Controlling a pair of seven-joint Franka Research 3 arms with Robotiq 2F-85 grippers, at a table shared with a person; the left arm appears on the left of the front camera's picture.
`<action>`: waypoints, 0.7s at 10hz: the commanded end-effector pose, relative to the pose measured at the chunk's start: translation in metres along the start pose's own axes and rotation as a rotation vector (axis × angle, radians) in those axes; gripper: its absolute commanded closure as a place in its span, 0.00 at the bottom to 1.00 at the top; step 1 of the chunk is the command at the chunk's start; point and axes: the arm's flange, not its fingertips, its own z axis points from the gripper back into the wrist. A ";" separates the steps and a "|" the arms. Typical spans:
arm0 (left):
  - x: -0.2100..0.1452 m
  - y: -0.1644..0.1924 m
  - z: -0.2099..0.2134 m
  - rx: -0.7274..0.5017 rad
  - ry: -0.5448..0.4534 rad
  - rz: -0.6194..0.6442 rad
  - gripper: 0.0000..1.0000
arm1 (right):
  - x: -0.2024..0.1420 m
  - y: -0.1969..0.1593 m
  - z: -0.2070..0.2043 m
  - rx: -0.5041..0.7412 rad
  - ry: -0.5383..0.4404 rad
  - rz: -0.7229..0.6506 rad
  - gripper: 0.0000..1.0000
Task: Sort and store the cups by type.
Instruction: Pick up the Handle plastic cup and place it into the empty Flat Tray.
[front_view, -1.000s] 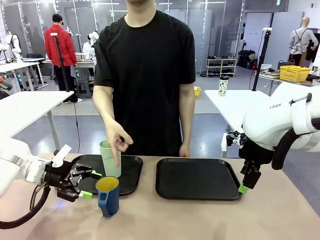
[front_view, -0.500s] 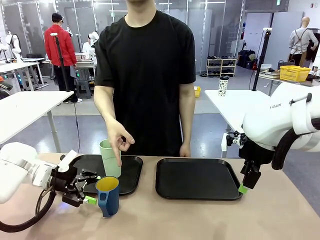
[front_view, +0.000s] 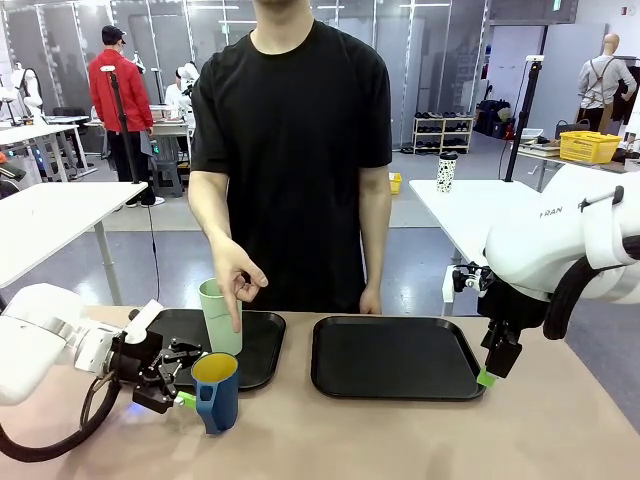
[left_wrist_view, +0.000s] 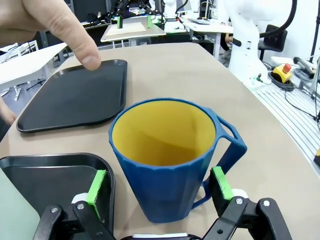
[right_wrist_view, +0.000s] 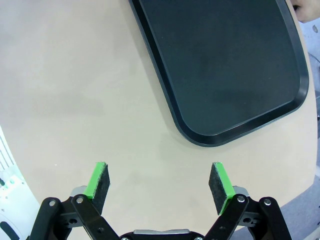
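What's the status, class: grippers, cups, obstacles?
Left gripper open, straddling blue mug, not gripping. Right gripper open over bare table. Green tumbler on left tray; person's hand at it.

Pale green tumbler (front_view: 220, 316) upright on a black tray; blue yellow-lined mug (front_view: 216, 390) upright just before it.

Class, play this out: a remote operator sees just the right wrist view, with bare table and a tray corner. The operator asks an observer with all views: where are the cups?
Observer: The blue mug stands on the table, in front of the left tray.
Operator: Is the left gripper on it?
Observer: The left gripper is open, pads either side of the mug, not clamped.
Operator: And the other cup?
Observer: The green tumbler stands upright on the left tray, with the person's hand at it.
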 end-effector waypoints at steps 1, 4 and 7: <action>-0.001 0.009 -0.008 -0.014 -0.019 -0.027 0.00 | -0.002 -0.001 -0.001 -0.005 -0.001 0.012 0.00; 0.001 0.015 -0.023 -0.059 -0.035 -0.029 0.00 | -0.002 -0.001 -0.001 -0.005 -0.001 0.012 0.00; 0.000 0.020 -0.036 -0.092 -0.039 -0.037 0.00 | -0.002 -0.001 -0.001 -0.005 -0.001 0.012 0.00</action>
